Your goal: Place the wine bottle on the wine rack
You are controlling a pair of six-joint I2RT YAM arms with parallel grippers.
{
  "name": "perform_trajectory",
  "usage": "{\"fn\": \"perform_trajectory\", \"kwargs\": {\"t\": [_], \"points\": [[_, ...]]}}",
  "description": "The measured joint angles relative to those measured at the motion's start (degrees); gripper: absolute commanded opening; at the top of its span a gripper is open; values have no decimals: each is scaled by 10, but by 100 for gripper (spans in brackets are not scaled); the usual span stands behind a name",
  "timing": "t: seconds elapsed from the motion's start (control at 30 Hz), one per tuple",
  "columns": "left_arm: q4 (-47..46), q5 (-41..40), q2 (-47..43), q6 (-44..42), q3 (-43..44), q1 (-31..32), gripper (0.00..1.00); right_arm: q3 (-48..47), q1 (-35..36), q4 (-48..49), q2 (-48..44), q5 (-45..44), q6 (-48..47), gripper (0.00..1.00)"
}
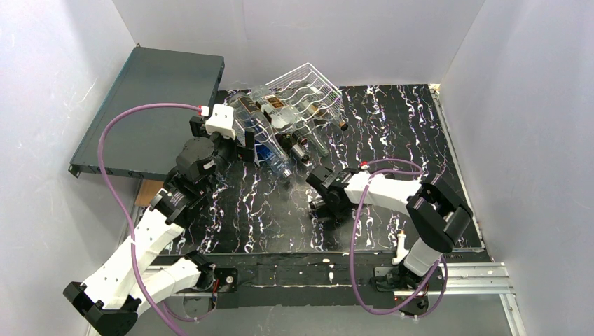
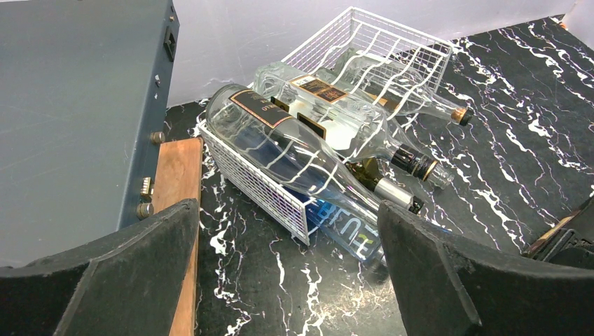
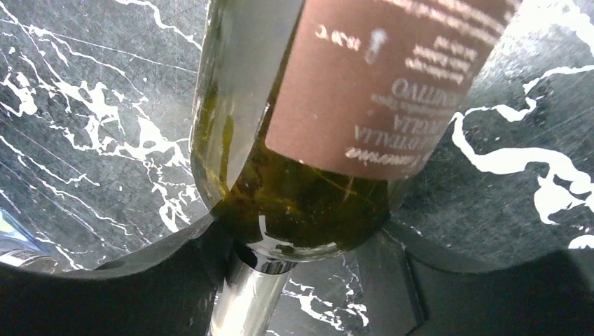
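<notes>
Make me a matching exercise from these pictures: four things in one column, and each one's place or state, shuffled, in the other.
1. wine rack
2. green wine bottle
3. grey box
4. left gripper

A. between the fingers of the right gripper
B. open, holding nothing
C. holds clear bottles lying down
D. left of the wine rack

Pairs: 1-C, 2-A, 3-D, 4-B

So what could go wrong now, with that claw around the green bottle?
1. The right gripper sits at the wine bottle's rounded shoulder, where smooth glass narrows to the neck; the bottle might slip, or its body might swing, when lifted.
2. The wine rack already holds several clear bottles with necks jutting out, so sliding another in could knock one.
</notes>
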State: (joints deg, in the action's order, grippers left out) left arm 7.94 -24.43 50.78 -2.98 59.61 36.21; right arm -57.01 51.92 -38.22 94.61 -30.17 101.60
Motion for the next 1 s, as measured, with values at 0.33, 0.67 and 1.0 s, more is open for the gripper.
{"fn": "perform_trajectory", "kwargs": {"t": [0.33,0.67,1.0], "points": [[1,1,0,0,0,0,99,17,-1,-32,-5,-52,-78,51],[3,5,0,3,0,0,99,39,0,-59,1,-132,-208,69],[3,9,0,5,0,0,99,141,3,73,-75,-152,-280,57]]}}
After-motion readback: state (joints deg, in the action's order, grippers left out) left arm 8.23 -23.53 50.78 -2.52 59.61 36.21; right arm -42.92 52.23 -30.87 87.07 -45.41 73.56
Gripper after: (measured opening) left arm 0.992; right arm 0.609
